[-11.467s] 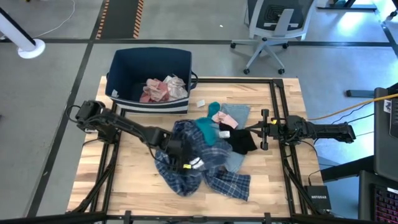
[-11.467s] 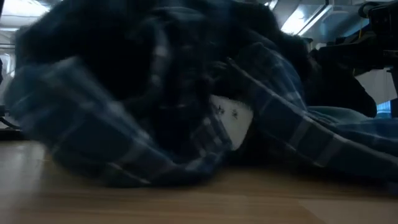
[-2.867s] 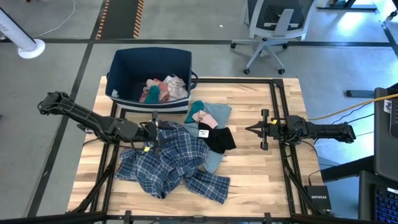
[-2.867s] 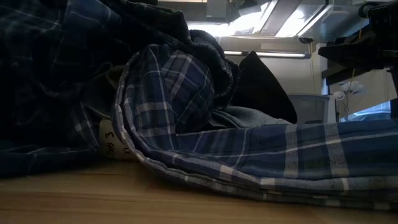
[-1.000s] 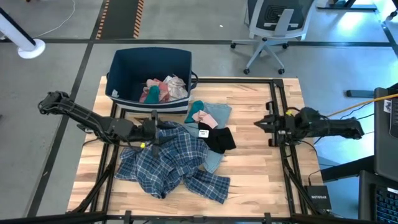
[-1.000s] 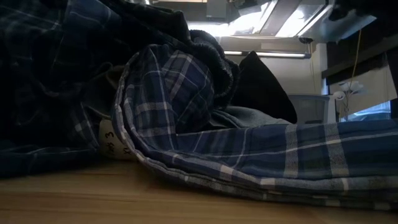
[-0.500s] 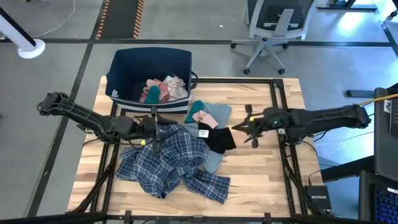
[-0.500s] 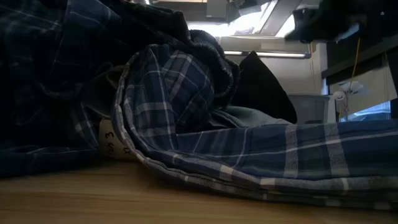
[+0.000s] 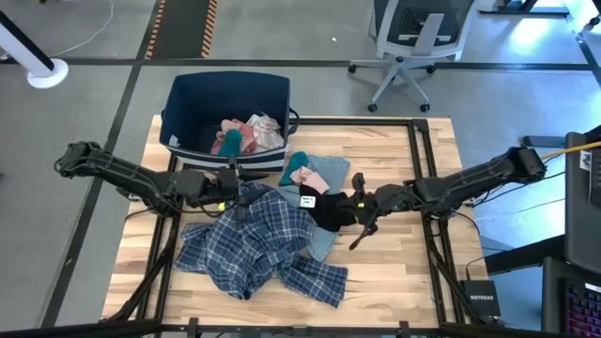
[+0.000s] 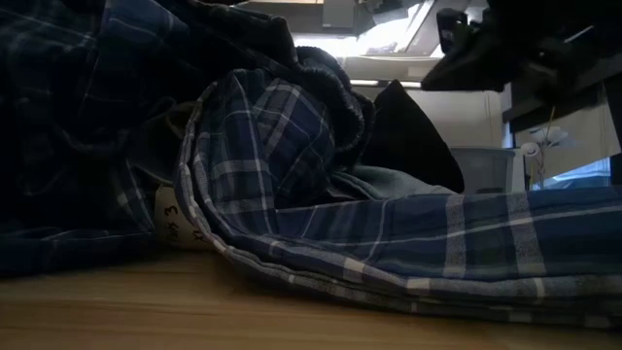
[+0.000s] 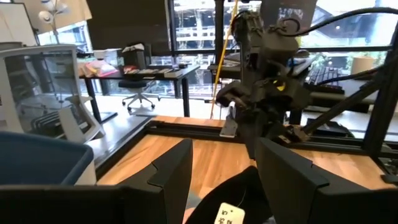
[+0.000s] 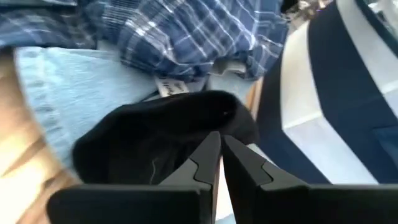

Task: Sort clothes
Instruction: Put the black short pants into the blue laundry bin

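Note:
The large blue-white plaid shirt (image 9: pixel 254 244) lies crumpled on the table's middle and fills the low view (image 10: pixel 292 194). The small black item (image 9: pixel 329 208) with a white tag (image 9: pixel 307 199) lies at its far right. The teal piece (image 9: pixel 299 169), a pink piece (image 9: pixel 309 177) and the light grey-blue garment (image 9: pixel 331 169) lie beyond it. My right gripper (image 9: pixel 347 213) is shut at the black item's right edge (image 12: pixel 186 124). My left gripper (image 9: pixel 246 192) is open and empty over the shirt's far edge, with nothing between its fingers (image 11: pixel 174 174). My right gripper (image 12: pixel 219 138) comes at the black item slanting down from the table's right, its shut fingertips over the item's right part (image 12: pixel 205 118). I cannot tell whether they touch it.
The dark blue fabric bin (image 9: pixel 188 103) stands at the table's far left edge and holds pink and white pieces (image 9: pixel 246 134). A black frame rail (image 9: pixel 423 188) runs along the table's right side. Bare wood lies near the front right (image 9: pixel 394 272). An office chair (image 9: pixel 408 38) stands beyond the table.
My right gripper has moved a little toward the left, as far as the black item's right edge. The clothes have shifted to the left.

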Controlling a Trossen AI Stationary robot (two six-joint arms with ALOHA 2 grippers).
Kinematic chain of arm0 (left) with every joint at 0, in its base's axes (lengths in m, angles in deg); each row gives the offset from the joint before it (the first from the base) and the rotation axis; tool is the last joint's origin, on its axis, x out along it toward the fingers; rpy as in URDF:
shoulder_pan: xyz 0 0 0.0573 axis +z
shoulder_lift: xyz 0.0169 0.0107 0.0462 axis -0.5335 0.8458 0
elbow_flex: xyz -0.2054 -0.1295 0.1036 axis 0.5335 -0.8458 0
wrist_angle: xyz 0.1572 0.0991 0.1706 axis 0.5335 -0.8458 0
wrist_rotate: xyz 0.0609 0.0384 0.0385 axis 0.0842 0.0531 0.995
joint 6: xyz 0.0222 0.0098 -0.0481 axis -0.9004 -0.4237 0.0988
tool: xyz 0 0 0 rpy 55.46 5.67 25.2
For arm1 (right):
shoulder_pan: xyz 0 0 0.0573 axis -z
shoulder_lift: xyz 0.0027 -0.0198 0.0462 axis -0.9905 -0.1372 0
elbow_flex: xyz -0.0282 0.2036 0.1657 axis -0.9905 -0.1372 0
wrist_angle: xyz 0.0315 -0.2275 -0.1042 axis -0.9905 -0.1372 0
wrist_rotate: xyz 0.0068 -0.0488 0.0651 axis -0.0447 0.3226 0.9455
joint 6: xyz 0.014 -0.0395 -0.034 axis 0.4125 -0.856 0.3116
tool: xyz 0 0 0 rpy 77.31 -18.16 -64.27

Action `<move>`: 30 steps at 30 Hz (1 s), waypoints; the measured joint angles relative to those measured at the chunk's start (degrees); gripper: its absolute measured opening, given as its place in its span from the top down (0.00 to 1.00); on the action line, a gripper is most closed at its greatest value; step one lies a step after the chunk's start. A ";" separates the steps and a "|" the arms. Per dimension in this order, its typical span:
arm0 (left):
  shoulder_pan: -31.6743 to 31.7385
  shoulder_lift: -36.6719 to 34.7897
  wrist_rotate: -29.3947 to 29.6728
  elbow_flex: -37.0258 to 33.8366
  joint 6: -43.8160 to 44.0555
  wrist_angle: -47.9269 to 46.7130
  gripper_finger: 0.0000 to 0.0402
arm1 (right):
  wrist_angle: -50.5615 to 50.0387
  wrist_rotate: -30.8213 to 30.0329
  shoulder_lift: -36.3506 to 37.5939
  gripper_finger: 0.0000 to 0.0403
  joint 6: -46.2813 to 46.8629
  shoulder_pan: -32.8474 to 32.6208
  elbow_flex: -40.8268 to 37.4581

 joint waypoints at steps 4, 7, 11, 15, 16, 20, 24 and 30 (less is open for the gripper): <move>0.25 0.00 -0.04 0.00 0.11 -0.67 0.58 | -1.83 -3.69 -1.12 0.88 2.71 -0.02 -0.02; 0.25 0.00 -0.13 0.00 0.13 -1.15 0.58 | -3.97 -1.95 -1.14 0.79 7.36 -0.04 -0.02; 0.25 0.00 -0.17 0.00 0.13 -2.46 0.58 | -4.00 6.41 -1.14 0.60 12.67 -0.04 0.00; 0.23 0.00 -0.17 0.00 -0.37 -2.24 0.58 | -3.68 8.99 -2.41 0.41 18.55 -0.13 0.07; 0.23 0.00 -0.17 0.00 -0.58 -2.27 0.58 | -3.79 8.77 -2.79 0.36 19.72 -0.56 0.02; 0.23 0.00 -0.17 0.00 -2.25 -2.16 0.58 | -2.06 3.24 -5.54 0.24 19.92 -2.84 0.04; 0.23 0.00 -0.19 0.00 -4.16 -1.74 0.58 | 2.63 -2.31 -8.92 0.19 24.45 -3.87 0.02; 0.23 0.00 -0.17 0.00 -6.10 -1.43 0.58 | 7.63 -5.05 -14.25 0.19 29.23 -3.78 0.02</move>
